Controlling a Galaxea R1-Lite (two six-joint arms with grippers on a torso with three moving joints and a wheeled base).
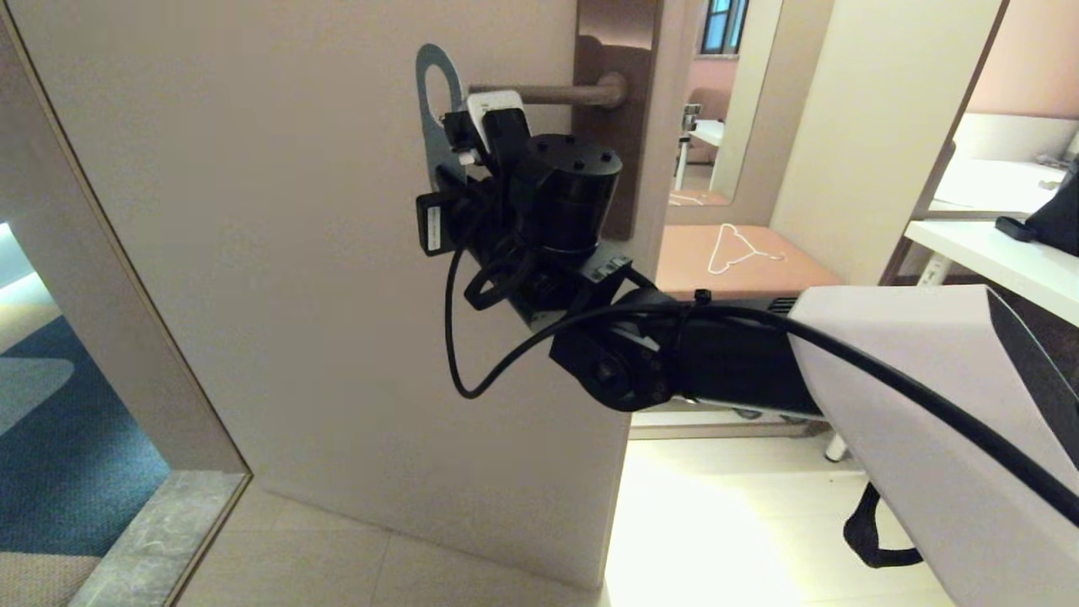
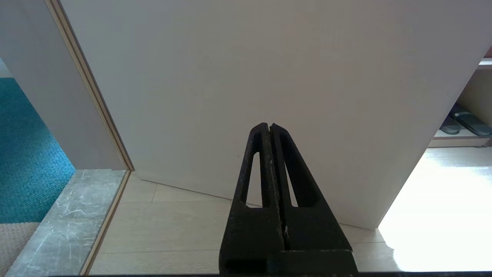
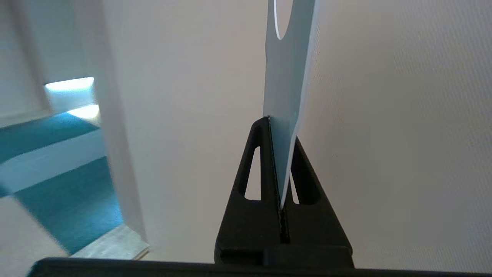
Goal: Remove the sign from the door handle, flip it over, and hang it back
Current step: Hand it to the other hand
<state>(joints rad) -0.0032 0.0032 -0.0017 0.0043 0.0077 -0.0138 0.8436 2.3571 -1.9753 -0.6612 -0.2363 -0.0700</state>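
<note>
Fingers (image 3: 265,154) of right gripper (image 3: 277,127) pinching sign (image 3: 286,88) — lettering unreadable, left gripper (image 2: 270,126) pressed together.

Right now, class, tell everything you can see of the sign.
The sign is a thin, flat, slate-blue card with a rounded top and an oval hole. It stands upright beside the free end of the handle, not hung on it, close to the door. The right claw is shut on its lower part. No lettering shows.

Pale door (image 1: 295,253) ajar, edge toward room. Teal carpet (image 1: 59,438) beyond grey stone threshold (image 1: 152,539). White wire hanger (image 1: 738,249) flat on pink bench (image 1: 742,270). White table (image 1: 1003,253) far right, dark bag (image 1: 1058,215) on it.
</note>
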